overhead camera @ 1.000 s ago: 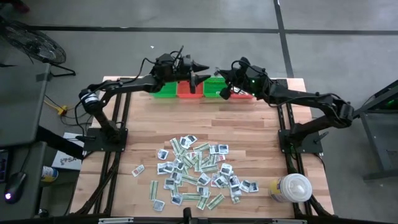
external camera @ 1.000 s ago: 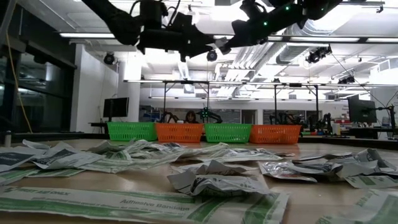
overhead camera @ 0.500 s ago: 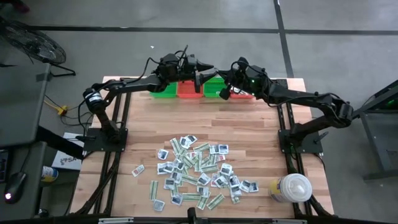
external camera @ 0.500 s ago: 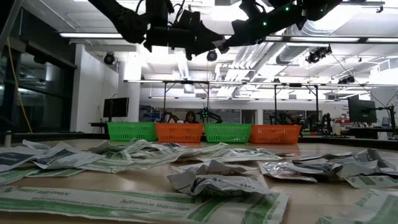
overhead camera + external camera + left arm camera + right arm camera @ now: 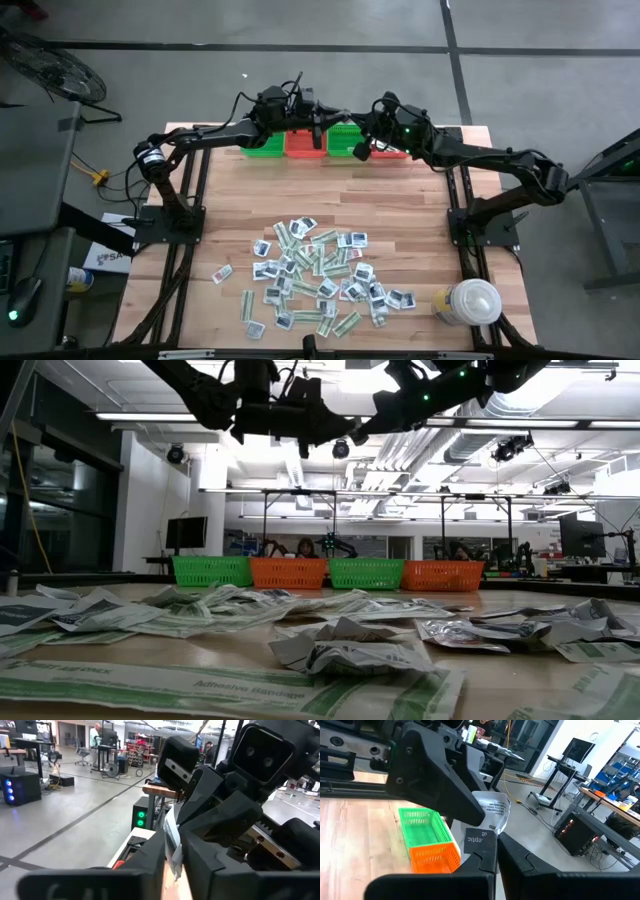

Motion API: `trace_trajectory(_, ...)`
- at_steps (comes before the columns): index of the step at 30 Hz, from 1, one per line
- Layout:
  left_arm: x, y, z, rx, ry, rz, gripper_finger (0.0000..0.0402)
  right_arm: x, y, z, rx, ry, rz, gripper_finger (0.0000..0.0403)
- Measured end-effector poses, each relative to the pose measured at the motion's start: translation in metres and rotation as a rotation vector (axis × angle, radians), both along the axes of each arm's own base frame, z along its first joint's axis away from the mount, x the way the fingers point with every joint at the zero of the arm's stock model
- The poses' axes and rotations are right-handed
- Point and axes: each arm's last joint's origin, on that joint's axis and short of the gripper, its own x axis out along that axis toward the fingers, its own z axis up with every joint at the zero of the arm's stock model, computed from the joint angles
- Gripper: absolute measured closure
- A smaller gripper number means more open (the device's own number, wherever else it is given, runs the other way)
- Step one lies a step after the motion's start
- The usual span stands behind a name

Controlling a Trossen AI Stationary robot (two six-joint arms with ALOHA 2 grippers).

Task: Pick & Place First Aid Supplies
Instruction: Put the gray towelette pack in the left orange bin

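High view: my left pincer and right pincer meet above the baskets at the far edge, the right clamped on one packet, the left still closing on it. Risk: uneven release tears or drops it.

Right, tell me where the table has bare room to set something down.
Bare wood lies in a broad band between the four small green and orange plastic baskets and the heap of small flat packets, and left of that heap. It is crowded in the heap; the big white round lidded container fills the near right corner.
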Motion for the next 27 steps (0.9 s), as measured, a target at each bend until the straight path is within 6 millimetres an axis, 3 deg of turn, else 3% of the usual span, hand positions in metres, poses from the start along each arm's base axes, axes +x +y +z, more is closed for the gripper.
trace_trajectory(4, 0.000, 0.000, -0.001, -0.007, 0.005, 0.001, 0.0394, 0.000, 0.000, 0.000, 0.001, 0.000, 0.007, 0.0403)
trace_trajectory(17, 0.000, 0.000, 0.000, -0.004, 0.001, 0.001, 0.0399, 0.000, 0.001, 0.000, -0.011, 0.008, 0.022, 0.0397)
trace_trajectory(23, 0.000, 0.000, 0.000, 0.007, 0.005, 0.009, 0.0400, 0.000, 0.002, 0.001, -0.014, 0.009, 0.043, 0.0336)
trace_trajectory(27, -0.006, 0.011, -0.006, -0.002, 0.062, 0.052, 0.0400, -0.006, 0.002, 0.007, 0.003, -0.018, -0.038, 0.0281)
